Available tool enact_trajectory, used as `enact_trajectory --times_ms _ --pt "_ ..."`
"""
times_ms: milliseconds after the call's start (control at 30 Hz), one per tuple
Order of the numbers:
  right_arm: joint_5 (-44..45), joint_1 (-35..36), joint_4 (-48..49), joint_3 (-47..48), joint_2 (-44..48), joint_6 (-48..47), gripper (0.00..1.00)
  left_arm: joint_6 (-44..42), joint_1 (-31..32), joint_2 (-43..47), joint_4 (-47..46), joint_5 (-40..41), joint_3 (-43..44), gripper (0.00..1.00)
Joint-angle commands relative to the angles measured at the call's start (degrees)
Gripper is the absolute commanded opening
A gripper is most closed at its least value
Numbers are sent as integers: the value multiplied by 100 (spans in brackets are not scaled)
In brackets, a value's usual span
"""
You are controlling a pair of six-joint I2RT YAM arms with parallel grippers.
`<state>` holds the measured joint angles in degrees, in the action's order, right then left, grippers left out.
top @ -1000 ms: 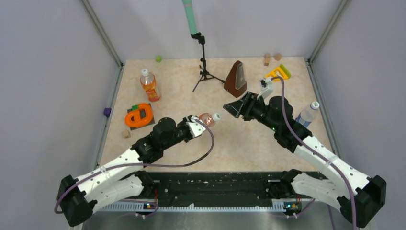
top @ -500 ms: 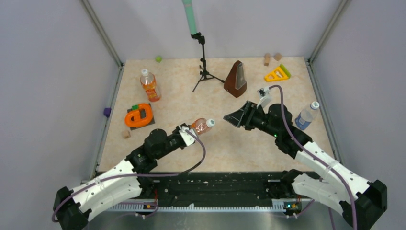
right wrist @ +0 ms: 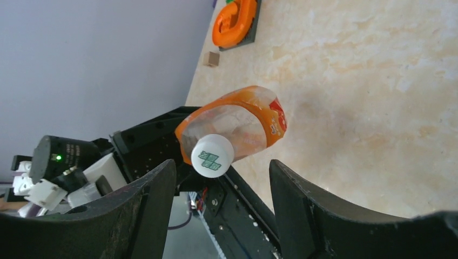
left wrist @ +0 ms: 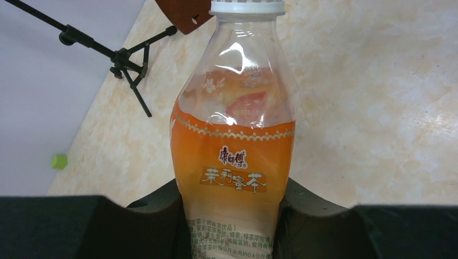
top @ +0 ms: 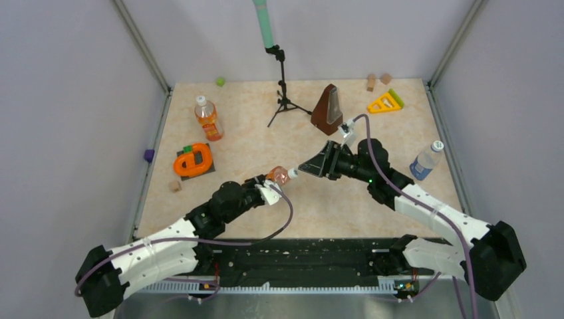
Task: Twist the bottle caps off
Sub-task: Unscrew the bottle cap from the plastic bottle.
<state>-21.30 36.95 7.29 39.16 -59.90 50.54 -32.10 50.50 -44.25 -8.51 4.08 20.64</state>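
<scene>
Bottle (left wrist: 235,162): likely light, thin-walled, slippery; clenched in left gripper (left wrist: 232,200). Cap (right wrist: 211,155): take by rim; just ahead of right gripper (right wrist: 221,168), jaws spread.

Bottle (left wrist: 235,145) base beyond lower edge.

The squat bottle (left wrist: 235,162) looks empty, with a clear top and an orange label. Its cap (right wrist: 212,155) is white with green print, maybe a logo. The table (top: 246,143) is beige, marbled.
</scene>
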Motion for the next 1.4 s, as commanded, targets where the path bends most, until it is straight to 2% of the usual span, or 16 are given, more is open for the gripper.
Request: enact_trajectory --times_ms 0,333,500,633,700,767,800,833,933,1033,1167,1200,1233,1367 --pt "-551 -4 374 179 -306 -63 63 -74 45 -136 -572 158 79 0" --pt "-537 5 706 4 -465 159 63 -120 197 -261 -807 100 65 0" --pt "-587 5 714 46 -609 145 55 -249 197 -351 -866 59 132 0" --pt "-679 5 706 120 -667 77 53 -331 197 -433 -902 63 166 0" --pt "-706 5 667 180 -685 31 50 -339 197 -486 -892 75 197 0" --pt "-746 5 608 245 -743 -33 37 -361 197 -524 -888 76 221 0" --pt "-794 5 595 276 -772 -55 34 -372 197 -537 -881 88 229 0" --pt "-845 5 584 303 -806 -72 35 -381 197 -536 -875 104 236 0" --pt "-959 5 581 363 -887 -100 50 -402 197 -524 -868 156 243 0" --pt "-982 5 528 388 -947 -131 52 -431 199 -504 -824 192 250 0" --pt "-1032 5 542 391 -946 -158 37 -440 197 -467 -780 228 256 0" --pt "-1005 5 536 383 -921 -163 23 -436 197 -454 -763 233 249 0" --pt "-981 5 522 377 -898 -169 16 -438 197 -445 -762 234 243 0" --pt "-941 5 540 315 -802 -239 13 -390 201 -420 -766 227 226 0"
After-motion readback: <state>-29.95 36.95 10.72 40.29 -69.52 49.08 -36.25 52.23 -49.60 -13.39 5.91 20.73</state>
